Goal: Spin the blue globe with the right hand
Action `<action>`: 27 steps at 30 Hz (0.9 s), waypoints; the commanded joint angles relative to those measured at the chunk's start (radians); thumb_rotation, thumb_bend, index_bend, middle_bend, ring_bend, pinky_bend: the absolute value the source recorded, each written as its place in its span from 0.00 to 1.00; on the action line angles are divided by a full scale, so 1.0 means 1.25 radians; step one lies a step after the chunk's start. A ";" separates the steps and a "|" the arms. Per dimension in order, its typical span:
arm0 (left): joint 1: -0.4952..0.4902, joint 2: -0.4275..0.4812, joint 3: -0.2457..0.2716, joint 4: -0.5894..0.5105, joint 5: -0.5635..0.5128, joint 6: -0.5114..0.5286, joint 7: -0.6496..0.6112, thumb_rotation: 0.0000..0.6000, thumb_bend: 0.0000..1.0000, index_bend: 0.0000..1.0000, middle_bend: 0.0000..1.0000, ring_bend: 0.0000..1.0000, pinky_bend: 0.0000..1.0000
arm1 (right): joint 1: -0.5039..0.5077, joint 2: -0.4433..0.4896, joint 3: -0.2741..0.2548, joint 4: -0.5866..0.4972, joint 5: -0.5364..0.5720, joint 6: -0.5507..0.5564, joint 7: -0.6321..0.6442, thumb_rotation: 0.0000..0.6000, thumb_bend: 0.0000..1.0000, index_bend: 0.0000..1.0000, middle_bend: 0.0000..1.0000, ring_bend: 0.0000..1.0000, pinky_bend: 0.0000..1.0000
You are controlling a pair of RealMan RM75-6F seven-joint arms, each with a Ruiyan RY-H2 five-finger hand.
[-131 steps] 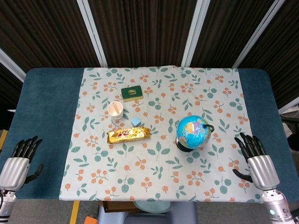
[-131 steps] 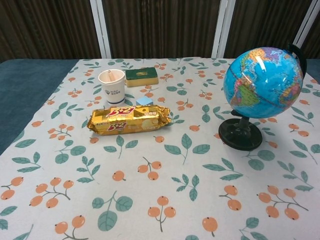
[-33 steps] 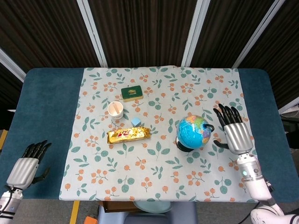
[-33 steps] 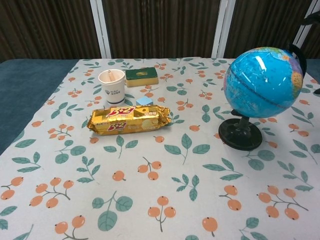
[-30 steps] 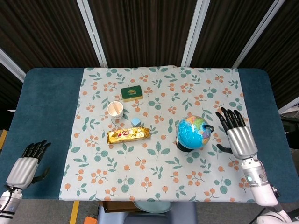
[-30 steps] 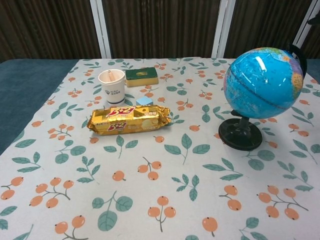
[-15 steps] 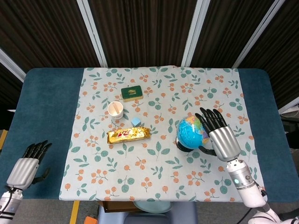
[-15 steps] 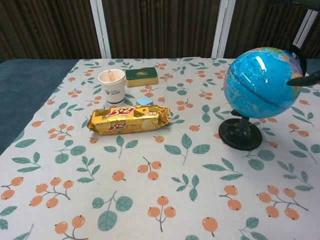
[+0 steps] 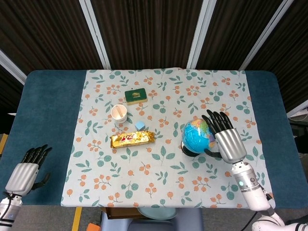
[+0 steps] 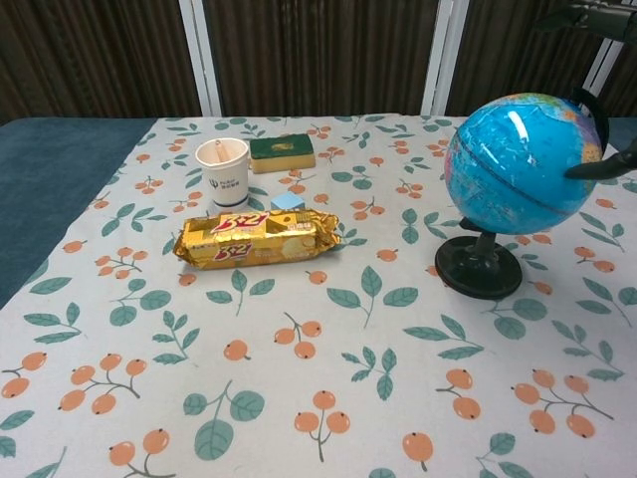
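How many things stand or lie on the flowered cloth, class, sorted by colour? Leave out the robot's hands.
Blue: 2, the globe and the small cube
Green: 1, the flat box
White: 1, the paper cup
Gold: 1, the biscuit packet
Total: 5

The head view looks straight down from high above the whole table [image 9: 48, 96]. The chest view sits low and close at the table's near edge, facing the far curtain. The 2 views share the floral tablecloth [image 10: 328, 398] and the blue globe [image 9: 196, 134] on it.
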 commanded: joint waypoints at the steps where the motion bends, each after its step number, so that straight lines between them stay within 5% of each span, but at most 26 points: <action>1: 0.000 -0.001 0.000 0.000 -0.001 -0.001 0.003 1.00 0.43 0.01 0.00 0.00 0.05 | 0.000 0.003 -0.001 0.010 0.007 -0.005 0.006 1.00 0.12 0.00 0.00 0.00 0.00; 27: -0.002 -0.011 -0.005 0.007 -0.018 -0.010 0.018 1.00 0.43 0.01 0.00 0.00 0.05 | 0.021 0.011 0.019 0.138 0.150 -0.067 -0.015 1.00 0.12 0.00 0.00 0.00 0.00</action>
